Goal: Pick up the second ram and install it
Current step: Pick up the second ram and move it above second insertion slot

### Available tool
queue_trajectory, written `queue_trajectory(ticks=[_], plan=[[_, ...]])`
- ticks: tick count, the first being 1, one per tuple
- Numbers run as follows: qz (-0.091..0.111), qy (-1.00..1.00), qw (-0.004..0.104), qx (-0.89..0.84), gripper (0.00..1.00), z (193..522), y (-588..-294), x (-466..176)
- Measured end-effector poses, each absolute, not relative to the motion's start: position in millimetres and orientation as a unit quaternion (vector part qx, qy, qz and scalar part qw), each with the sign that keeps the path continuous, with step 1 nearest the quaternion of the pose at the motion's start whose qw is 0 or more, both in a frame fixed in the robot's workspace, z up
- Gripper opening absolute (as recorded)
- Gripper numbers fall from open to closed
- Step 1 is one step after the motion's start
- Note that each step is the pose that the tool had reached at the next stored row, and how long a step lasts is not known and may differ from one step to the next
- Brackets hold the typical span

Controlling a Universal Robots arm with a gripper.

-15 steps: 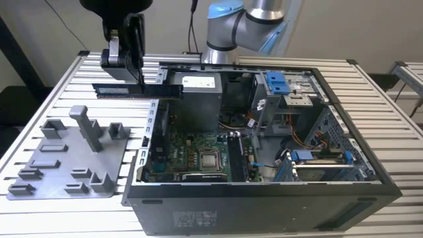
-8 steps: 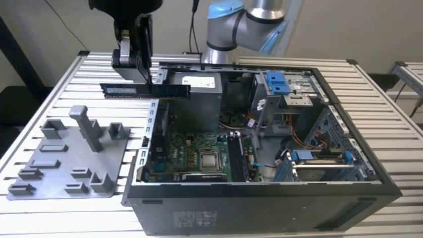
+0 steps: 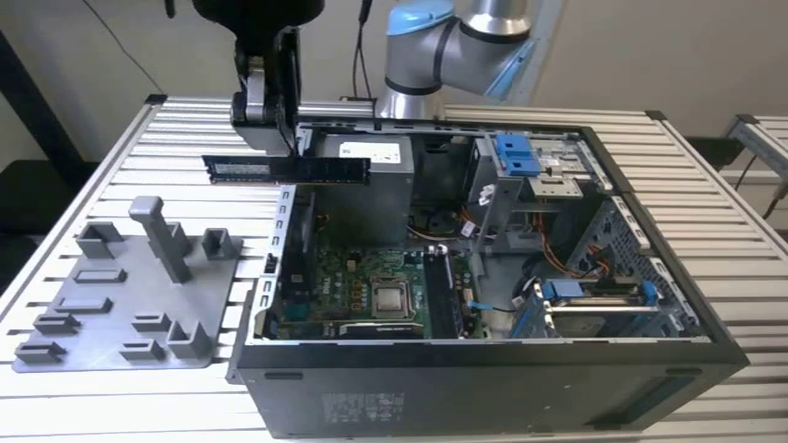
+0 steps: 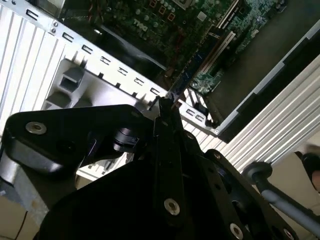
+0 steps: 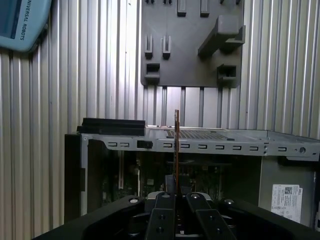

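The gripper (image 3: 293, 152) is closed on the second ram (image 3: 286, 169), pinching it from above, right of its middle as the exterior view shows it. The stick hangs level just under the fingertips, long side flat across, with most of its length reaching toward the exterior view's left and a shorter part toward the right. It is lifted clear of everything below, over the left wall of the open computer case (image 3: 493, 355) as the exterior view has it, between the gray holder plate (image 3: 124, 295) and the inside of the case.

In the first wrist view the stick (image 5: 176, 145) shows edge-on as a thin upright line rising from between the two black fingers of the gripper (image 5: 176, 196), which press against it on both sides. Past it lie the case wall and, further off, the holder plate (image 5: 192, 45) on the slatted table (image 5: 100, 75).

In the exterior view the green motherboard (image 3: 369, 277) lies on the floor of the case, well below the stick and to its right
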State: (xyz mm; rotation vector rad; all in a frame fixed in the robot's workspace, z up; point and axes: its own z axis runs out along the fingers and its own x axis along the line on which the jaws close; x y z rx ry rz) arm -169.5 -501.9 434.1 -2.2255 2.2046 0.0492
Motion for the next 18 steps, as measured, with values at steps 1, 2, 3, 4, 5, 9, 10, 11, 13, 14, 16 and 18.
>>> queue_trajectory(ticks=[1, 2, 3, 4, 5, 9, 10, 11, 13, 14, 16, 18], plan=[[0.016, 0.704, 0.004, -0.710, 0.14, 434.2, -501.9, -167.9], [0.016, 0.704, 0.004, -0.710, 0.14, 434.2, -501.9, -166.2], [0.016, 0.704, 0.004, -0.710, 0.14, 434.2, -501.9, -162.4], [0.016, 0.704, 0.004, -0.710, 0.14, 434.2, -501.9, -160.5], [0.016, 0.704, 0.004, -0.710, 0.14, 434.2, -501.9, -158.5], [0.016, 0.704, 0.004, -0.710, 0.14, 434.2, -501.9, -149.8], [0.016, 0.704, 0.004, -0.710, 0.14, 434.2, -501.9, -147.5], [0.016, 0.704, 0.004, -0.710, 0.14, 434.2, -501.9, -145.1], [0.016, 0.704, 0.004, -0.710, 0.14, 434.2, -501.9, -140.4], [0.016, 0.704, 0.004, -0.710, 0.14, 434.2, -501.9, -138.1], [0.016, 0.704, 0.004, -0.710, 0.14, 434.2, -501.9, -133.3], [0.016, 0.704, 0.003, -0.710, 0.14, 434.2, -501.9, -128.0]])
